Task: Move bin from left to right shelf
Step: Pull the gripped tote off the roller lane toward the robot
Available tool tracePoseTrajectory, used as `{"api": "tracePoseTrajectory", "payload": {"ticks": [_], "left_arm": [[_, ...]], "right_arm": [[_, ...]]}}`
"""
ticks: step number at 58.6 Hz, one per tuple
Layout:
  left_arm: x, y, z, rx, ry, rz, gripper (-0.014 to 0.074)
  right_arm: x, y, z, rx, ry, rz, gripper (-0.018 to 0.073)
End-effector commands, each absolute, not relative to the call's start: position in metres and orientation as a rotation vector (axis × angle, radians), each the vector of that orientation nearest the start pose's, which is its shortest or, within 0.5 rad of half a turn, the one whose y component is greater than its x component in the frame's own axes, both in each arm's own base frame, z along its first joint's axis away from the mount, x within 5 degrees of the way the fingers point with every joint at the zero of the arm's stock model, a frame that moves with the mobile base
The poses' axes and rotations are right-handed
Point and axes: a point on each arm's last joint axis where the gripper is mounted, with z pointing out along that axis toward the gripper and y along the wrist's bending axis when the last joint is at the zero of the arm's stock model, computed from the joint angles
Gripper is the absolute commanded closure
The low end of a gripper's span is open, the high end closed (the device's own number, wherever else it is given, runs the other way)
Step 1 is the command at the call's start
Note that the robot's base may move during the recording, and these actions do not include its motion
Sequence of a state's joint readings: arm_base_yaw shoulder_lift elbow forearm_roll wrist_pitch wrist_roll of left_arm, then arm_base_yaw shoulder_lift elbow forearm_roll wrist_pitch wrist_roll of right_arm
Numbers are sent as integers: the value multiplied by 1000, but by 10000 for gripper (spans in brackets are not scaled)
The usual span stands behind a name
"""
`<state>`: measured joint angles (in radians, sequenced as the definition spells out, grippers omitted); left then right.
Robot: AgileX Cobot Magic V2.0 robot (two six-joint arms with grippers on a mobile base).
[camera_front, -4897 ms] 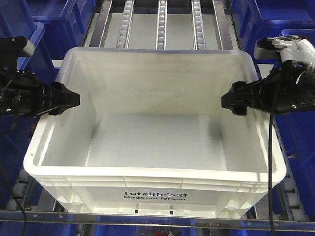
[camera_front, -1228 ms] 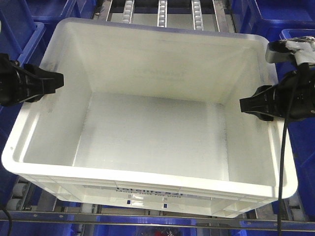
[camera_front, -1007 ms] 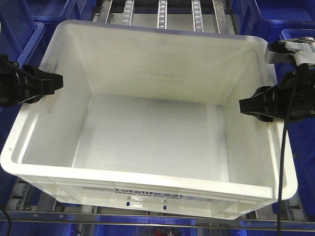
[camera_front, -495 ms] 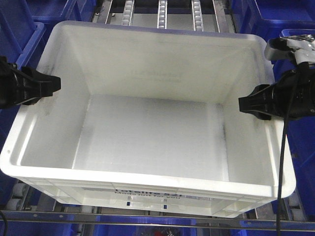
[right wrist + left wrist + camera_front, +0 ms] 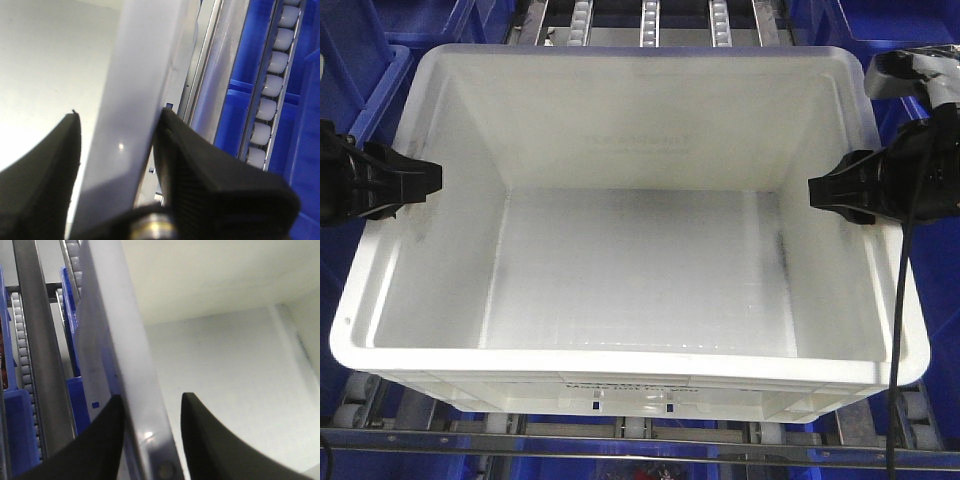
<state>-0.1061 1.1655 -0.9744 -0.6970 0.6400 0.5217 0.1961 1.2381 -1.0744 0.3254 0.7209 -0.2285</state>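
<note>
The white bin (image 5: 640, 260) fills the front view, open side up and empty, held level above a grey roller rack (image 5: 648, 20) with a silver front bar (image 5: 620, 438); I cannot tell which shelf this is. My left gripper (image 5: 425, 180) is shut on the bin's left wall, one finger inside and one outside; the left wrist view shows the gripper (image 5: 150, 397) astride the wall (image 5: 125, 340). My right gripper (image 5: 820, 192) is shut on the right wall in the same way, and the right wrist view shows it (image 5: 120, 114) round the rim (image 5: 145, 60). The front print is almost hidden.
Dark blue bins stand close on the left (image 5: 360, 60) and on the right (image 5: 920, 30). Roller lanes run beside the bin's walls (image 5: 272, 62) (image 5: 17, 340). A dark cable (image 5: 900, 330) hangs from the right arm over the bin's right corner.
The bin has come up from the rack and nearer the camera with both grippers on its walls. In the last second it turned from skewed to square and its front print dropped from sight.
</note>
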Motion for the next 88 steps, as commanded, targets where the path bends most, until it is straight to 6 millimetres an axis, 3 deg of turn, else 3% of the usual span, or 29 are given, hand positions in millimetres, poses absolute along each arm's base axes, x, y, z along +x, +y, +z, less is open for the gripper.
{"api": "tracePoseTrajectory", "payload": {"ticks": [1, 17, 88], "left_arm": [[227, -78, 369, 271, 2099, -735, 603], [231, -74, 372, 232, 2059, -697, 603], [231, -76, 373, 205, 2055, -743, 603]], "right_arm": [[248, 81, 379, -239, 2132, 522, 564], [249, 77, 377, -257, 2142, 444, 564], [247, 77, 375, -259, 2168, 448, 564]]}}
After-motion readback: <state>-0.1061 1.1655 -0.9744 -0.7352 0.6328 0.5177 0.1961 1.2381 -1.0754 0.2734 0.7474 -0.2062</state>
